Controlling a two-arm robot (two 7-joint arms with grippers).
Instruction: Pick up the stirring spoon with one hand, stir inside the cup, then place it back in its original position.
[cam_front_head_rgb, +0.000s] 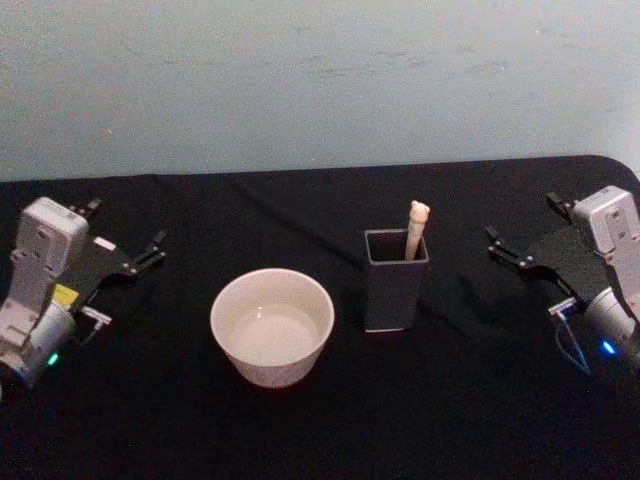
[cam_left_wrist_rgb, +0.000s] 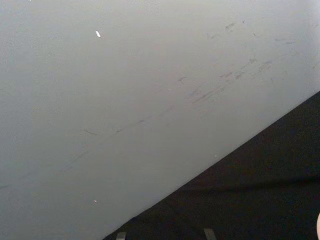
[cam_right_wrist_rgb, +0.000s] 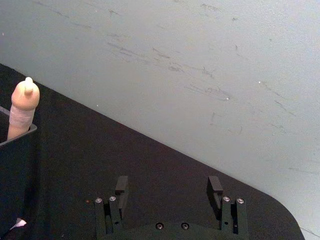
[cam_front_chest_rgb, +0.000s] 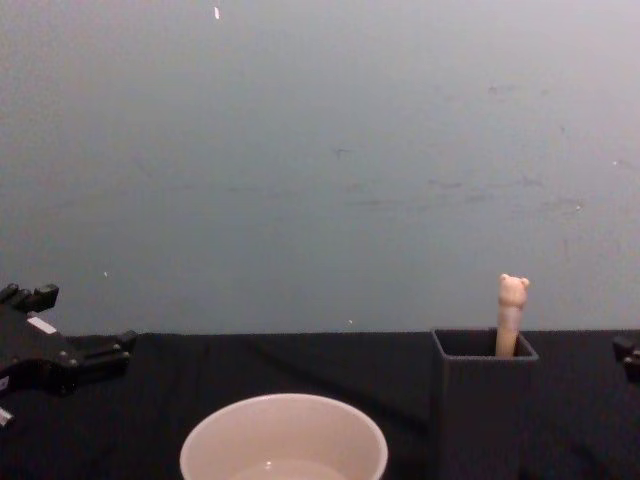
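The stirring spoon (cam_front_head_rgb: 417, 228) is seen propped in the dark holder (cam_front_head_rgb: 395, 290) beside the cup (cam_front_head_rgb: 272, 325), left gripper (cam_front_head_rgb: 127, 225) and right gripper (cam_right_wrist_rgb: 168, 185) parked at the sides, fingers spread wide.

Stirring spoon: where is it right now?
In the head view the stirring spoon stands handle-up in the dark grey holder, right of the cup, with the right gripper parked farther right.

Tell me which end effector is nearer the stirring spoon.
Right. The right end effector lies right of the stirring spoon; the left end effector lies farther away, left of the cup.
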